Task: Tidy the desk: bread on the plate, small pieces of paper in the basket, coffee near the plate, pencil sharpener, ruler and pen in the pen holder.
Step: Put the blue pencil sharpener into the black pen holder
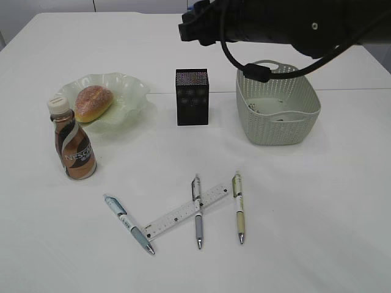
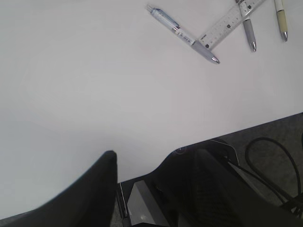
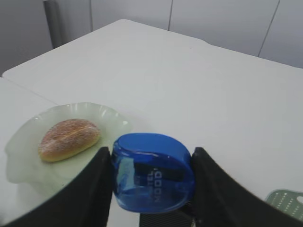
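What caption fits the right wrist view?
Right hand grips a blue pencil sharpener above bread on its plate.

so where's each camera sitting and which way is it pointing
exterior view: in front of the table, above it, slanting down at the plate, pen holder, basket and pens; the right arm crosses the top.
left wrist view: raised over the table's near edge, looking steeply down at it, ruler at the top; dark open jaws of the left gripper at the bottom.
right wrist view: raised, looking over the bread; the right gripper is shut on the blue pencil sharpener.
shared: ruler in exterior and left; bread in exterior and right.
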Motion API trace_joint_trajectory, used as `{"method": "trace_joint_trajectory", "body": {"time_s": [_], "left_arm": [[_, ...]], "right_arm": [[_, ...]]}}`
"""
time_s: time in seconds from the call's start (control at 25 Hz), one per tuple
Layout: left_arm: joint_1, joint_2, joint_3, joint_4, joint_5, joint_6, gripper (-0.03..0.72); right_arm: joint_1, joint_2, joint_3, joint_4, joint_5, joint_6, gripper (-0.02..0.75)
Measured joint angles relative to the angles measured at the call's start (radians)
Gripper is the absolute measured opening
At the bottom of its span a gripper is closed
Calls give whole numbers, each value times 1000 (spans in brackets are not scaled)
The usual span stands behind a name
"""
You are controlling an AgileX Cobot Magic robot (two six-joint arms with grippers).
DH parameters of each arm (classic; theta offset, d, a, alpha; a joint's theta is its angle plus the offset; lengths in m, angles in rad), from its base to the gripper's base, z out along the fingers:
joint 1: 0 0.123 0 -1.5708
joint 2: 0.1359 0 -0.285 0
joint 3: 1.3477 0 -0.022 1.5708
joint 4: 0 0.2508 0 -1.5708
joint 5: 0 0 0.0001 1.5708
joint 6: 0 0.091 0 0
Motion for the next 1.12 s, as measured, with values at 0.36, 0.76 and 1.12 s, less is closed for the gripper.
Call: {"method": "trace_joint_trajectory", "body": {"time_s": [0.36, 0.76, 1.12], "left_arm": [[0, 0, 0, 0, 0, 0, 379], [0, 0, 0, 9, 0, -2, 379], [0, 0, 0, 25, 0, -2, 379]], "right_arm": [[-35, 212, -119, 1, -159, 5, 357], [-61, 383, -251, 1, -275, 5, 357], [-95, 456, -262, -1, -397, 7, 357]]}}
